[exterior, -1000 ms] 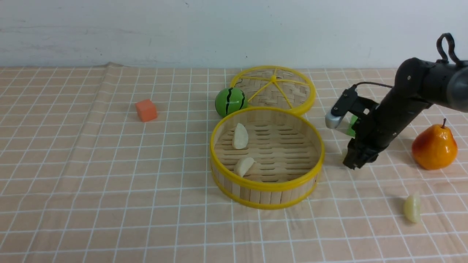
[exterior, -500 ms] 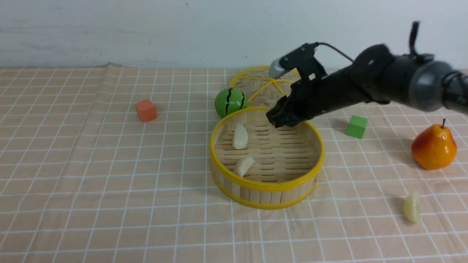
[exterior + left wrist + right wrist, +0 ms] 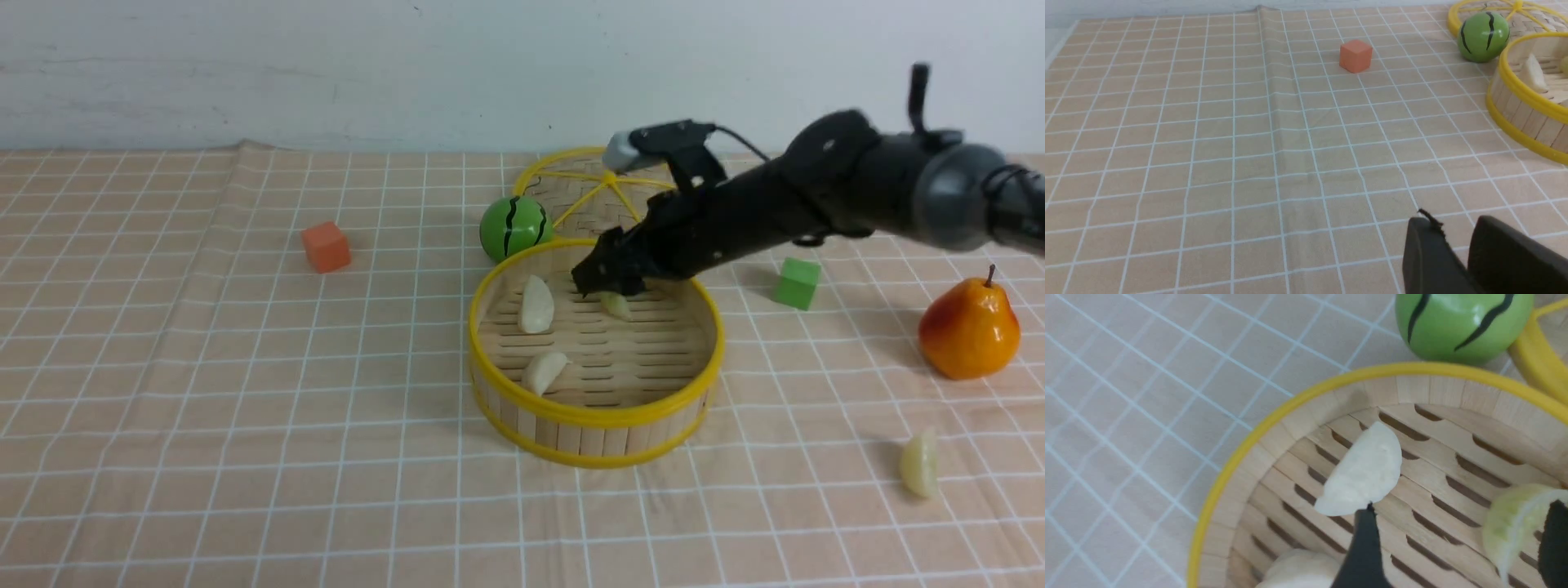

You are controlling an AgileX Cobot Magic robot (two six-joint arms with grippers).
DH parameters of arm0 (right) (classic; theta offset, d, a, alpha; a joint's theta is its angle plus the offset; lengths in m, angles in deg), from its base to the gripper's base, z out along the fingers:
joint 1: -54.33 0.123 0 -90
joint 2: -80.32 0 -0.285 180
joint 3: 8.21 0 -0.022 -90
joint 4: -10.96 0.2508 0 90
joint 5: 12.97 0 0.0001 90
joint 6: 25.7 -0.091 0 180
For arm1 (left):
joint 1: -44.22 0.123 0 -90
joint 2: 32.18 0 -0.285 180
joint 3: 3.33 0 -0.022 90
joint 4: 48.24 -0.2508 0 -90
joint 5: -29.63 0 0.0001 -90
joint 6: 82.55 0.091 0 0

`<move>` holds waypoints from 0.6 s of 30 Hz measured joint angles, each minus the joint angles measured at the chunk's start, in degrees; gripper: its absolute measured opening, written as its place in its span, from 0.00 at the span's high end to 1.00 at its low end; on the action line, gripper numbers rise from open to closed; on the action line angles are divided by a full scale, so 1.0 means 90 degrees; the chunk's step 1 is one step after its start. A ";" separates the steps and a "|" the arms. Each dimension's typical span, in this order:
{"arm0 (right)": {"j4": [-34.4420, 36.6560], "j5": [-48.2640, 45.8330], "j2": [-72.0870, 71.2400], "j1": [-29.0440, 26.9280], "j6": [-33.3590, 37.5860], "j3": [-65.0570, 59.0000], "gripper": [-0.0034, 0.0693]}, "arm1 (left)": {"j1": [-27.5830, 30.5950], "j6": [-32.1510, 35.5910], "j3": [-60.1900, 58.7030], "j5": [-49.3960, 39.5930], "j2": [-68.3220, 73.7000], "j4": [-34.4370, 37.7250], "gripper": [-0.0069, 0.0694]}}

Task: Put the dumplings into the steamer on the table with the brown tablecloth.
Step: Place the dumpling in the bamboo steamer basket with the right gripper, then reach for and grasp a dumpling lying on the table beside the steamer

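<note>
Three dumplings are lying inside the steamer, which is sitting on the brown tablecloth. Taking the steamer as a clock face in the front view, with twelve at the far side, one cream-white dumpling is resting toward ten o'clock and the other cream-white dumpling toward eight. A greenish dumpling is lying near twelve, below the right gripper. That gripper is reaching in over the far rim with its fingers spread wide, the greenish dumpling showing between them and a fingertip near the ten o'clock dumpling. The second greenish dumpling is lying on the cloth, well apart from the steamer, toward four o'clock.

Just beyond the rim, the watermelon-striped ball is sitting around eleven, beside the woven lid, which is lying at twelve. The green cube is resting toward two, and the orange pear is standing farther out at three. Well apart, toward ten, the orange-red cube is sitting alone. The left gripper is hovering over the cloth, its fingers standing partly apart.
</note>
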 joint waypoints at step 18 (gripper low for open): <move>-0.5751 -0.3154 -0.1450 -0.1038 -0.5527 -0.2112 0.32 | 0.0000 -0.0476 0.0000 0.1424 0.0006 0.0576 0.69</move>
